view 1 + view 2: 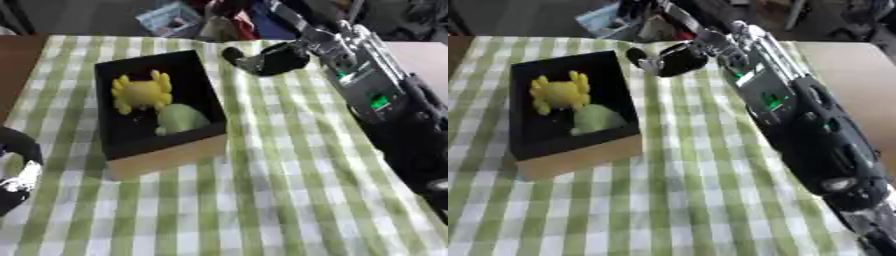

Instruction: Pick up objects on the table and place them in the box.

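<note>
A box with black inner walls and a tan cardboard front stands on the bench, which is covered by a green and white checked cloth. Inside the box lie two things: a yellow toy with short stubby arms, towards the far side, and a pale green rounded object just beside it, nearer the front wall. The two seem to touch or nearly touch; which one it is cannot be told.

The right arm comes in from the lower right and stretches up across the cloth to the far edge of the bench. The right hand hangs past the far right corner of the box, outside it and apart from both things in it. Its fingers stand apart, partly open; whether anything sits within them cannot be made out, and nothing shows there. The pale green object is the nearer of the two things to this hand, with the box's right wall between them.

The left hand shows at the lower left edge of the left eye view, to the left of the box and nearer than it. Only a black curve and a white patch of it are visible, so I cannot tell how its fingers stand
</note>
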`<state>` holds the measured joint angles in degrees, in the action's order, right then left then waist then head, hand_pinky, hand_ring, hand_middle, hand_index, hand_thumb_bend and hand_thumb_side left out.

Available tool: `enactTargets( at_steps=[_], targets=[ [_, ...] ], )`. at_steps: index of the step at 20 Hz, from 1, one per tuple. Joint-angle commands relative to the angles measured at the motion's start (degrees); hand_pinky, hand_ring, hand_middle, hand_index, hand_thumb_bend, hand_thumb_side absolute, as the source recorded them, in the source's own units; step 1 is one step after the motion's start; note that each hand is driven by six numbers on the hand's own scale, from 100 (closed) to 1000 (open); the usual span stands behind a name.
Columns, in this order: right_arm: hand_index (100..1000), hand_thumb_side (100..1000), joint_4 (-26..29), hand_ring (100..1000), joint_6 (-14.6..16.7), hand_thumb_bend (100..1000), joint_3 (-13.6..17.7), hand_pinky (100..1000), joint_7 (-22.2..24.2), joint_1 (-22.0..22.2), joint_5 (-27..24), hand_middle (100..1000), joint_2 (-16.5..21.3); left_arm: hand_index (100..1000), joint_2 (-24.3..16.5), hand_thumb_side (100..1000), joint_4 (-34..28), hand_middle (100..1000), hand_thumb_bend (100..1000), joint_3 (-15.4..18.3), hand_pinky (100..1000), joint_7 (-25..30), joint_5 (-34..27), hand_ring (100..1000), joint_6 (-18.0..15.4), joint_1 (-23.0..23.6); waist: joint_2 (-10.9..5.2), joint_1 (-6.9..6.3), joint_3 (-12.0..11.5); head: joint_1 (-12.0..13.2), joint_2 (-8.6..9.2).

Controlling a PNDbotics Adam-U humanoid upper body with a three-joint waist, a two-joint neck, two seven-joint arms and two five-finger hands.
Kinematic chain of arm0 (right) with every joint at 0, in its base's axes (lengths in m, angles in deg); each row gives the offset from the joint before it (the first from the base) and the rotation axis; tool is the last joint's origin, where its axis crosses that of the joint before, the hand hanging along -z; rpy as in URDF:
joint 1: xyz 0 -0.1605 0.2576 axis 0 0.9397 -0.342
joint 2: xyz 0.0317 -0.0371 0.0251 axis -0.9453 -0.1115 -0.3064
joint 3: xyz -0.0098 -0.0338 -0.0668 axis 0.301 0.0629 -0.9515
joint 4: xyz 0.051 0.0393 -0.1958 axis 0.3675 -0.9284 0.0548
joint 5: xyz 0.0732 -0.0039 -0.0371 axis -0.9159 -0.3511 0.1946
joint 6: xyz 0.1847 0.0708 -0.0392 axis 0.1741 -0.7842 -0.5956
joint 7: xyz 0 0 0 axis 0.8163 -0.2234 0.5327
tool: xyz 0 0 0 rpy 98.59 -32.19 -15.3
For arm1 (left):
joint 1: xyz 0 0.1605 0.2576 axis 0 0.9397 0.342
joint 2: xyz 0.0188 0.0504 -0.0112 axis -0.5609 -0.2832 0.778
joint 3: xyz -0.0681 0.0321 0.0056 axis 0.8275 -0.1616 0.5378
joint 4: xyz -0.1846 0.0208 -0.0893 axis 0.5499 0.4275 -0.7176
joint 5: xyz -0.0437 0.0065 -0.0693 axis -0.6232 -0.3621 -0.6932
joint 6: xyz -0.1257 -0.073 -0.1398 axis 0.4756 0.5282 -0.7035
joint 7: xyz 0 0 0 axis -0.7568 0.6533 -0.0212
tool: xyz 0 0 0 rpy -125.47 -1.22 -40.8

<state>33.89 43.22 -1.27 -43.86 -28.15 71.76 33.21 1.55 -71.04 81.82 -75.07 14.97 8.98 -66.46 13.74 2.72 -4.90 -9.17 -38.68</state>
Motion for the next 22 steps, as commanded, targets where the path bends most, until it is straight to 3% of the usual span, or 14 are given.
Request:
enactTargets(
  at_steps=[1, 22],
  targets=[
    [723, 107, 3.69, 669, -1.75, 334, 2.41, 660, -1.13, 1.24, -2.09, 572, 2.89, 549, -0.80, 100, -0.61, 531, 139, 0.69, 678, -0.39, 0.23, 502, 0.01, -0.23, -1.16, -0.29, 0.43, 0.62, 0.07],
    [736, 145, 9.33, 693, -6.28, 354, 9.52, 648, -7.22, 17.73, -10.40, 558, 4.11, 550, -0.53, 100, -0.77, 533, 144, 1.40, 678, -1.23, 0.46, 502, 0.23, -0.15, -0.45, -0.39, 2.14, 2.39, -0.18]
  ],
)
